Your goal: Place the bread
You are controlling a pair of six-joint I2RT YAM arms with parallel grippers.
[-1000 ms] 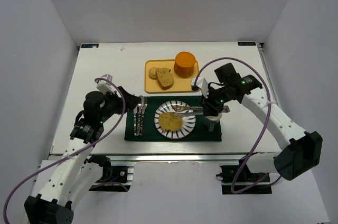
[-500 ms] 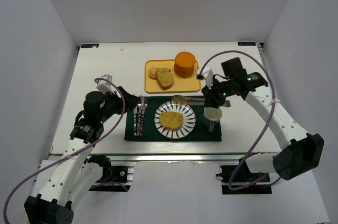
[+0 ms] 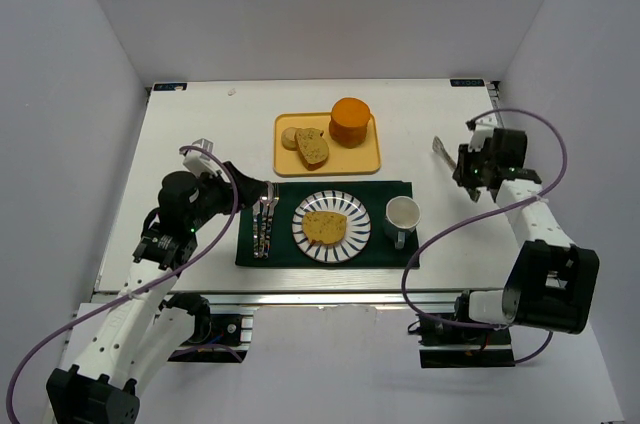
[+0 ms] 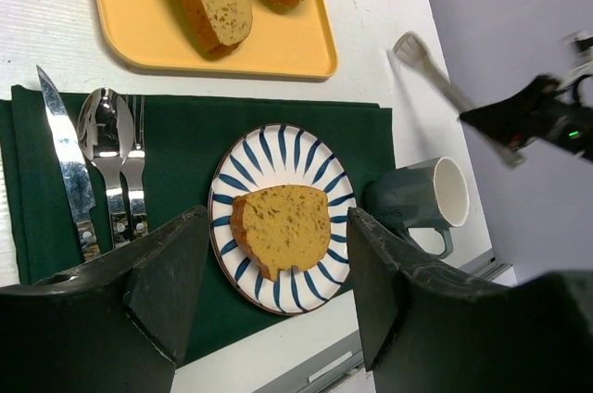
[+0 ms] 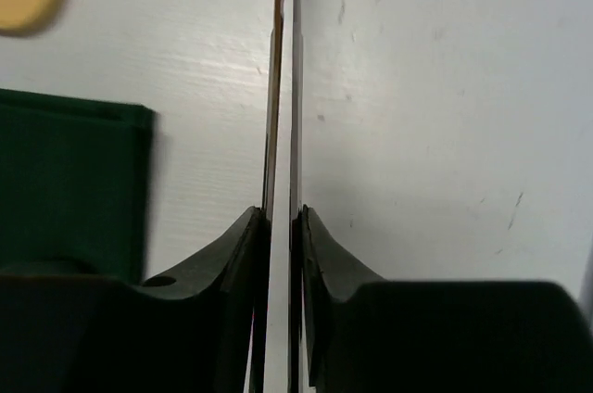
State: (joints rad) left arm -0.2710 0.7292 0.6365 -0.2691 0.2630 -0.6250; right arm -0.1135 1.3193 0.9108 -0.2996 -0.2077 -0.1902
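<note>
I'm looking down on a white table (image 3: 200,134), its top faintly scuffed and speckled on the right-hand side in my right wrist view. Only two things lie straight on it: a yellow tray (image 3: 355,160) towards the back, roughly centred, and a dark green cloth (image 3: 280,256) spread flat towards the front edge. The tray's near edge runs just beside the cloth's far edge, with a thin strip of white between them in my left wrist view, and both sit roughly square to the table.
</note>
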